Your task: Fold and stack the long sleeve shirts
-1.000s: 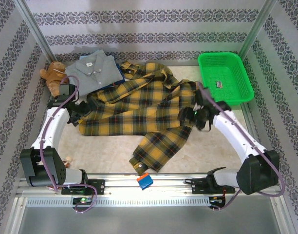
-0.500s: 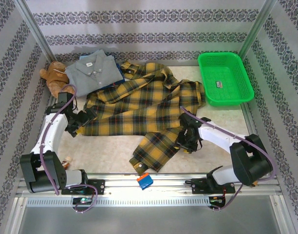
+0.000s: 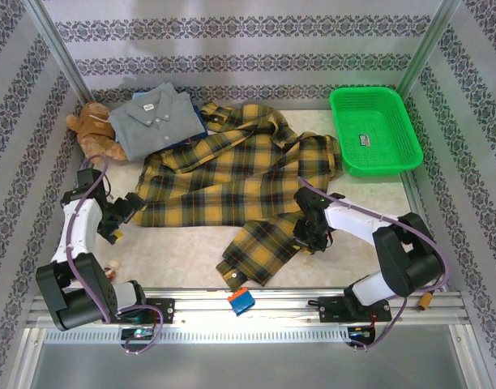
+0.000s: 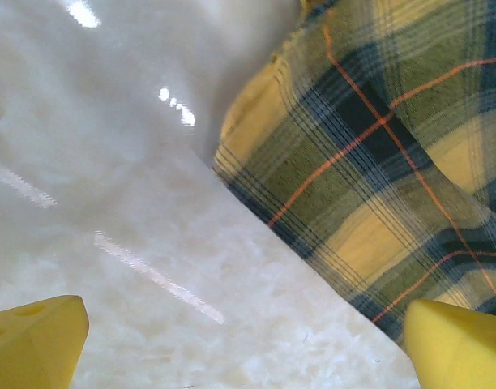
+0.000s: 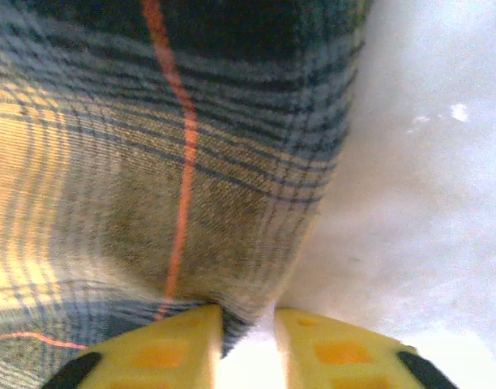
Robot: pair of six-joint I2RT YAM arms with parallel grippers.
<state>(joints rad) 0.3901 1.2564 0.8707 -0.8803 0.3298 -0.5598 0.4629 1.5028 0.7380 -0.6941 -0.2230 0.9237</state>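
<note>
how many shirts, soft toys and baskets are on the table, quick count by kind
shirts: 3 (plaid shirt, grey shirt, blue shirt with just an edge showing under the grey)
soft toys: 1 (teddy bear)
baskets: 1 (green basket)
total: 5

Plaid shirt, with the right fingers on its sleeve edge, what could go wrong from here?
The right fingers pinch only a thin sleeve edge of the plaid shirt, so it may slip out when pulled. The left fingers stand open near the hem, gripping nothing; a one-sided pull could drag and bunch the shirt.
</note>
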